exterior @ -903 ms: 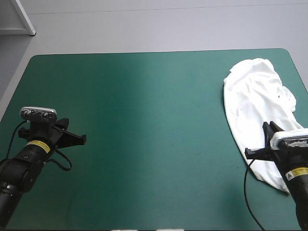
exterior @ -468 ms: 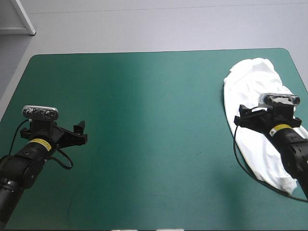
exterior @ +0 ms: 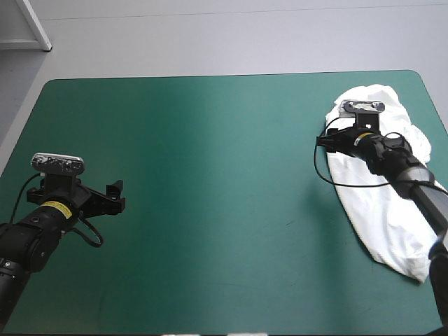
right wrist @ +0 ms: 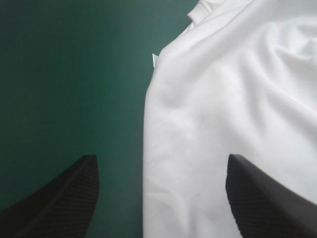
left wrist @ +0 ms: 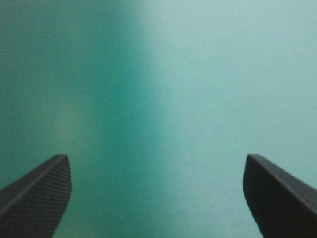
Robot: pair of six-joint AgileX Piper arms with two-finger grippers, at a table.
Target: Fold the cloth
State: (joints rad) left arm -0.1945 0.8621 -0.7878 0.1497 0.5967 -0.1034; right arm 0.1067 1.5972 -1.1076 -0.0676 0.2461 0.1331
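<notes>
The white T-shirt [exterior: 381, 210] lies as a long crumpled heap along the right side of the teal-green cover [exterior: 224, 175]. My right gripper [exterior: 327, 138] is at the heap's left edge near its far end. In the right wrist view it [right wrist: 162, 157] stands open well above the cloth. The T-shirt's [right wrist: 233, 99] edge runs between its fingers, one over cloth and one over bare cover. My left gripper [exterior: 115, 193] is high over the cover near the table's left side, far from the T-shirt. It [left wrist: 156, 157] is wide open with only cover under it.
The T-shirt reaches close to the table's right edge [exterior: 439, 126] and its near end stops short of the front right corner. A white furniture leg [exterior: 35, 24] stands on the floor beyond the far left corner.
My right gripper has travelled from the T-shirt's near end to its far left edge and has opened. My left gripper has opened and stayed in place.
</notes>
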